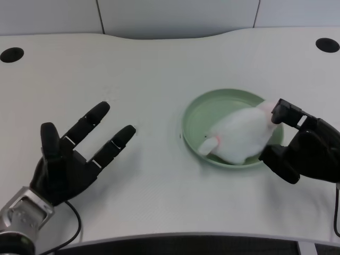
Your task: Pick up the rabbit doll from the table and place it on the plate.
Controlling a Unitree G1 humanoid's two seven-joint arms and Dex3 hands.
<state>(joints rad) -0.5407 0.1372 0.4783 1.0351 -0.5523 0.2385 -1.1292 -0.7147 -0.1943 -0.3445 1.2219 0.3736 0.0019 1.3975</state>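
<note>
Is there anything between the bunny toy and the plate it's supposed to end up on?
Nothing visible: the rabbit doll already lies on the green plate. The left hand is open over bare table, away from it.

We lose the plate's point(192, 114) right rim behind the doll point(241, 135) and right hand point(305, 149), itself cut at the frame's edge.

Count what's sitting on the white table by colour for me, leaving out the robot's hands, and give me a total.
White: 1, the rabbit doll, lying in the plate
Green: 1, the plate
Total: 2
</note>
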